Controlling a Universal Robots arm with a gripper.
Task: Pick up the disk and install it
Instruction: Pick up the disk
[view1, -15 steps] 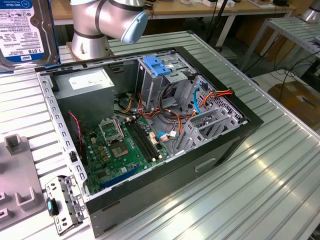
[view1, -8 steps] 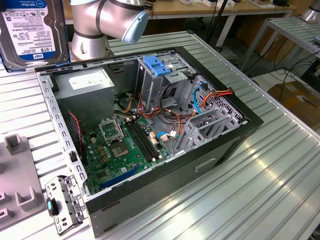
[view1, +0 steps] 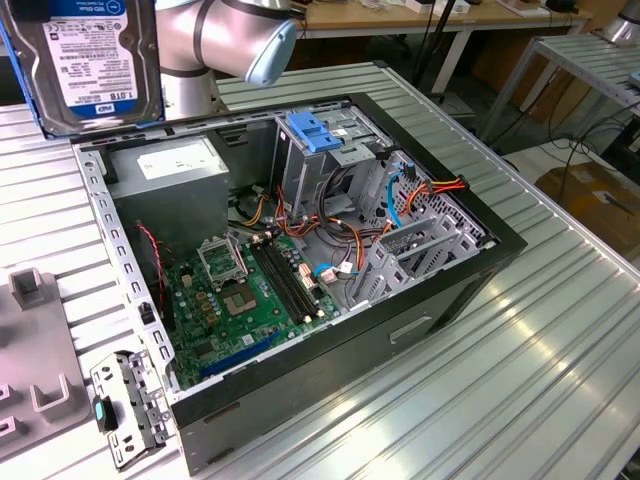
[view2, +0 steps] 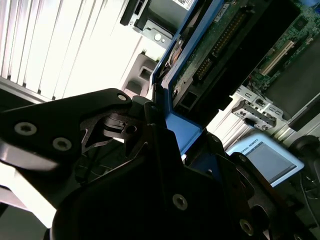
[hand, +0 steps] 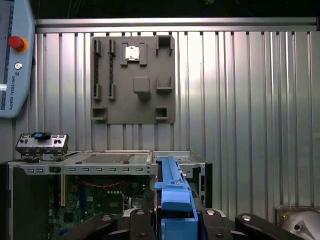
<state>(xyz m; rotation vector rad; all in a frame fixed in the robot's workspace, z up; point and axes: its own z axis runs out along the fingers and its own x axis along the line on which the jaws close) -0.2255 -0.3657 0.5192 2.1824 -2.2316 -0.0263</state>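
Note:
The disk (view1: 90, 60), a flat metal drive with a white and blue label in blue carrier rails, hangs in the air at the exterior view's upper left, above the back corner of the open computer case (view1: 470, 290). In the second wrist view my gripper (view2: 165, 135) is shut on the disk's blue rail, and the disk's green circuit side (view2: 220, 45) faces the camera. In the first wrist view the rail's edge (hand: 172, 192) stands upright between the black fingers (hand: 135, 222) of the gripper (hand: 175, 220), over the case (hand: 100, 165).
Inside the case are a grey power-supply box (view1: 170, 165), a motherboard (view1: 240, 300), orange and blue cables, and a drive cage topped by a light-blue bracket (view1: 315, 130). A grey parts tray (view1: 30, 370) and a metal bracket (view1: 125, 405) lie on the ribbed table. A teach pendant (hand: 15, 60) lies nearby.

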